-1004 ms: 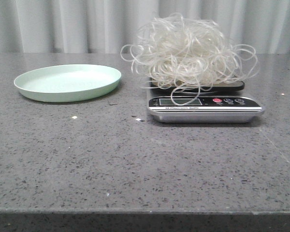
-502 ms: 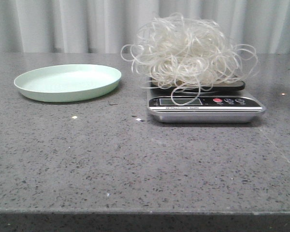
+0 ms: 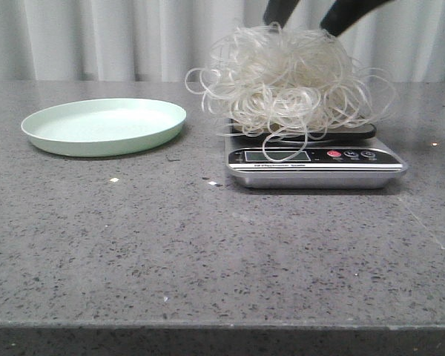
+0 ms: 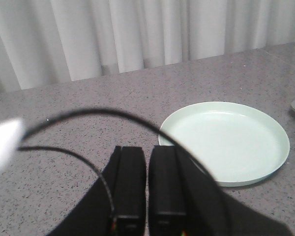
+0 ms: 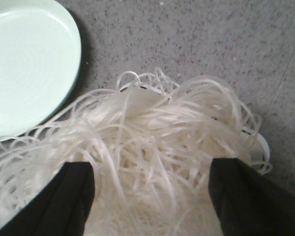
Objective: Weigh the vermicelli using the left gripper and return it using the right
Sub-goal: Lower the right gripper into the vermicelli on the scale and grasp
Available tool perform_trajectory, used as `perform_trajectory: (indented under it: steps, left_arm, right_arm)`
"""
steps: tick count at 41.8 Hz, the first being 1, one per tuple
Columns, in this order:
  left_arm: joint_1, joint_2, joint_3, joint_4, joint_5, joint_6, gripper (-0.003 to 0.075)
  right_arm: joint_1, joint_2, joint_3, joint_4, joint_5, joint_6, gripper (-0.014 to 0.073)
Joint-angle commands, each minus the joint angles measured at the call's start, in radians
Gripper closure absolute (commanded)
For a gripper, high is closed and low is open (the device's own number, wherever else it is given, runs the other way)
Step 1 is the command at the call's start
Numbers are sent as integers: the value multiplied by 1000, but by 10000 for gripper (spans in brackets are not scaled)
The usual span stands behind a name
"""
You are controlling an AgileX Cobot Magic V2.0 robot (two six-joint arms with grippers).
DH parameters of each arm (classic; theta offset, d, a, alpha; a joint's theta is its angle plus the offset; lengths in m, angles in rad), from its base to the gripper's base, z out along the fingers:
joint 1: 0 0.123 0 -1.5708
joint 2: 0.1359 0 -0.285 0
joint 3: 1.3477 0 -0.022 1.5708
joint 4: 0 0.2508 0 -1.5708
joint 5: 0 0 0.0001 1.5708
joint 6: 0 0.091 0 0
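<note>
Front: vermicelli (image 3: 289, 81) piled on the scale (image 3: 315, 165), right of centre on the desk (image 3: 208, 252). Loose loops hang over the scale's near edge, above the display. Green plate (image 3: 104, 126) sits well apart to the left, nothing on it. Right hand (image 3: 311, 16) comes in from the top edge, directly above the pile; two dark fingers (image 3: 341, 15) spread wide, tips at the top of the tangle. Cannot tell from here whether they touch the strands. Grey curtain (image 3: 96, 37) behind the desk.

Left wrist: left hand (image 4: 147, 172) has its fingers (image 4: 129, 182) closed almost together, only a thin slit between them, nothing gripped. Black cable (image 4: 88, 118) loops across in front of it. Plate (image 4: 226, 140) lies on the desk just past the fingertips, off to one side. Corner of the scale barely shows at the frame edge.

Right wrist: right hand (image 5: 150, 196) wide open, one finger (image 5: 59, 201) on each side of the vermicelli (image 5: 147, 147), strands filling the gap between them. Not closed on anything. Plate (image 5: 24, 64) on the far side of the pile from the hand, just beside the outermost loops.
</note>
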Motion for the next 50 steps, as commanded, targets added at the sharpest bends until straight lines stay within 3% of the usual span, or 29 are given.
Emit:
perform_trajectory:
  steps: [1, 21, 23, 33, 35, 50]
  left_arm:
    - [-1, 0, -27, -3, -72, -9, 584]
    - [-1, 0, -27, -3, -72, -9, 583]
    - [-1, 0, -27, -3, -72, -9, 584]
    - [-1, 0, -27, -3, -72, -9, 584]
    - [-1, 0, -27, -3, -72, -9, 583]
    - [-1, 0, -27, -3, -72, -9, 584]
  right_arm:
    - [-2, 0, -37, 14, -26, 0, 8]
    - [-3, 109, -37, 14, 38, 0, 27]
    - [-3, 109, -37, 14, 38, 0, 61]
    - [-3, 108, -37, 14, 66, 0, 417]
    - [-3, 108, -38, 14, 69, 0, 452]
    - [-3, 108, -164, 14, 180, 0, 443]
